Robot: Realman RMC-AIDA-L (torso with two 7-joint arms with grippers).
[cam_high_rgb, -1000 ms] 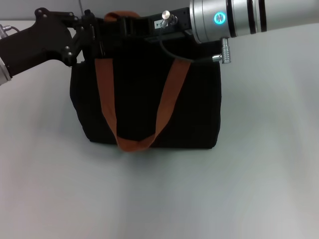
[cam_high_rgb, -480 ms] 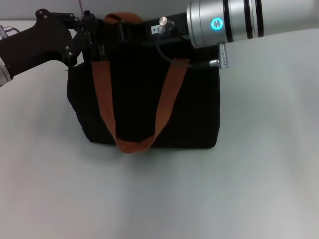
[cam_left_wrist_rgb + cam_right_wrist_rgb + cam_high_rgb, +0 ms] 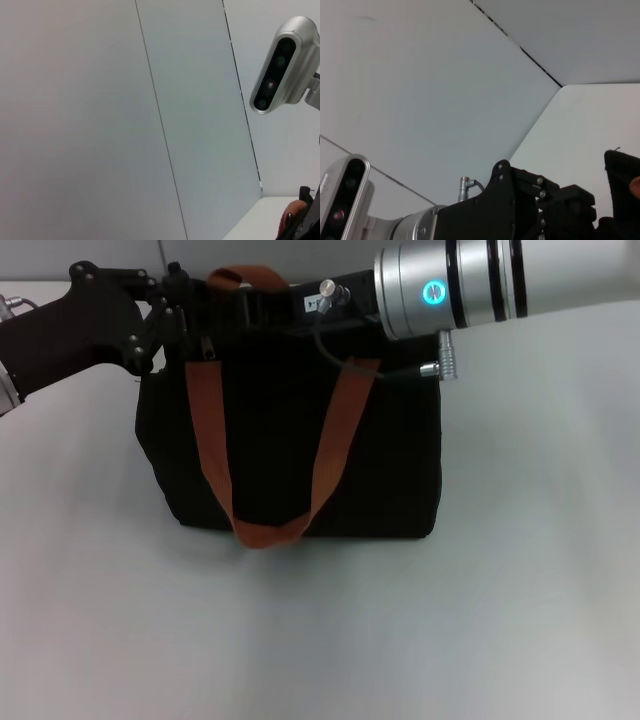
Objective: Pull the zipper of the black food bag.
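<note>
The black food bag [image 3: 290, 440] stands in the middle of the head view, with two orange-brown straps [image 3: 335, 440] hanging down its front. My left gripper [image 3: 185, 315] reaches in from the left and sits at the bag's top left corner. My right gripper [image 3: 245, 302] comes in from the right, low over the bag's top, by the left strap's top. The zipper is hidden among the black grippers and fabric. The right wrist view shows the left gripper [image 3: 540, 210] and a corner of the bag [image 3: 622, 190]. The left wrist view shows the right arm's wrist camera and a scrap of strap [image 3: 289, 222].
The bag rests on a plain white table [image 3: 320, 640]. The silver forearm of the right arm [image 3: 480, 285] with its cable plug [image 3: 447, 352] spans the top right above the bag. A white wall fills both wrist views.
The right arm has moved a little to the left over the bag's top. The bag's upper left edge and the left strap have shifted left with it. The left gripper has hardly moved.
</note>
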